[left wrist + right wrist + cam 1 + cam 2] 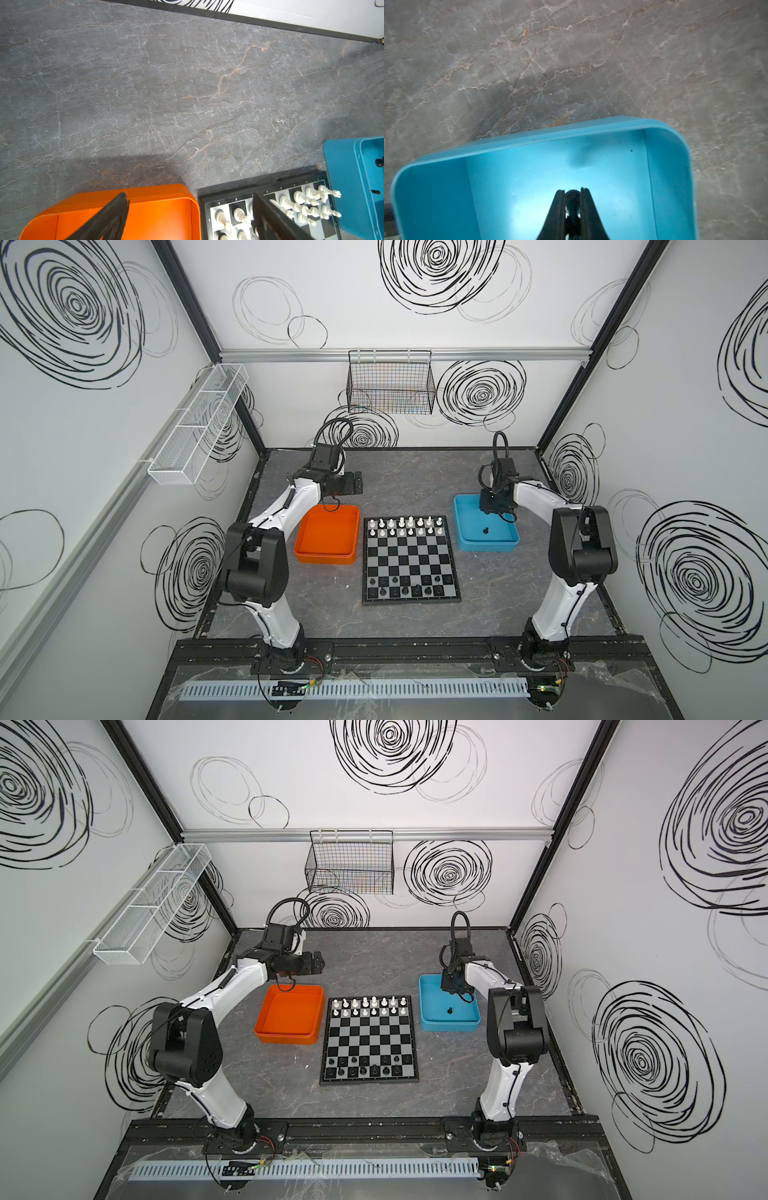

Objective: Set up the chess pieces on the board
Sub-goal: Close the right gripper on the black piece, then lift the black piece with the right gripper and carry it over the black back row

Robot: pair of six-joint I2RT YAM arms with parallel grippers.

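The board point(409, 556) point(368, 1038) lies flat in the middle of the grey marbled tabletop point(291, 614). An orange tray point(328, 531) point(289, 1011) sits just beside it on the left and a blue tray point(490, 545) point(451, 1026) just beside it on the right.

In both top views the white pieces point(405, 526) point(368, 1006) stand upright in the two far rows of the board. The black pieces point(409, 587) point(365, 1065) stand in the two near rows, too small to count.

The right claw point(489, 512) point(455, 992) point(572, 192) points down into the far part of the blue tray point(550, 133). In the right wrist view its two fingers point(556, 207) are closed tight on a dark piece point(572, 199), whose rounded top shows between the tips. Whether that piece touches the tray floor cannot be told.

One more black piece point(485, 530) point(449, 1010) stands loose on the tray floor, closer to the front wall and apart from the claw.

The left claw point(331, 506) point(284, 986) point(190, 194) hangs above the far rim of the orange tray point(145, 207), spread wide and gripping nothing. In the left wrist view its fingers point(116, 209) stand far apart, one over the tray and one over the white end of the board point(228, 199), where the white pieces point(307, 203) are lined up.
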